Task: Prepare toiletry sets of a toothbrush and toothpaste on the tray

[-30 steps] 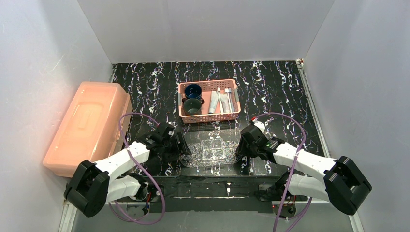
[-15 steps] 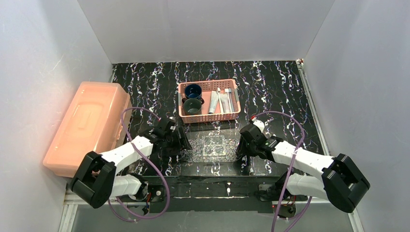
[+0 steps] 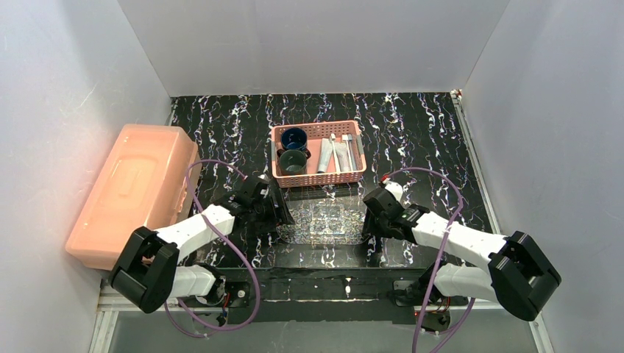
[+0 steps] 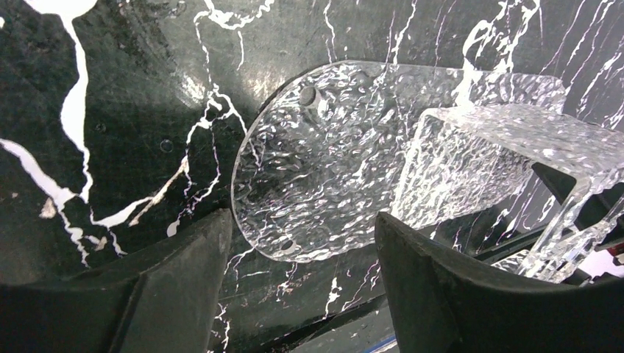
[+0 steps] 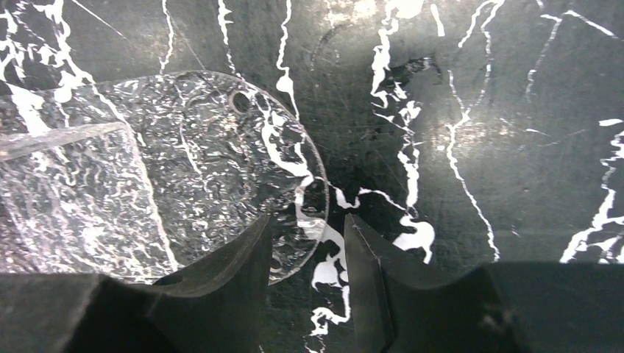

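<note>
The clear glittery tray (image 3: 321, 220) lies flat on the black marbled table between my two grippers. My left gripper (image 3: 277, 214) is open at the tray's left end; in the left wrist view its fingers (image 4: 303, 220) stand wide apart just short of the tray's rounded tab (image 4: 331, 162). My right gripper (image 3: 367, 218) is at the tray's right end; in the right wrist view its fingers (image 5: 307, 219) stand slightly apart astride the edge of the tab (image 5: 221, 162), with a gap showing. Several slim grey-white toiletry items (image 3: 337, 153) lie in the pink basket; I cannot single out the toothbrush.
The pink perforated basket (image 3: 318, 176) stands just behind the tray, with a dark blue cup (image 3: 294, 137) and a dark green cup (image 3: 293, 162) in its left half. A big salmon plastic box (image 3: 132, 191) lies along the left wall. White walls enclose the table.
The tray has moved slightly away from the near edge toward the basket and still lies flat. My left gripper has moved forward with it.
</note>
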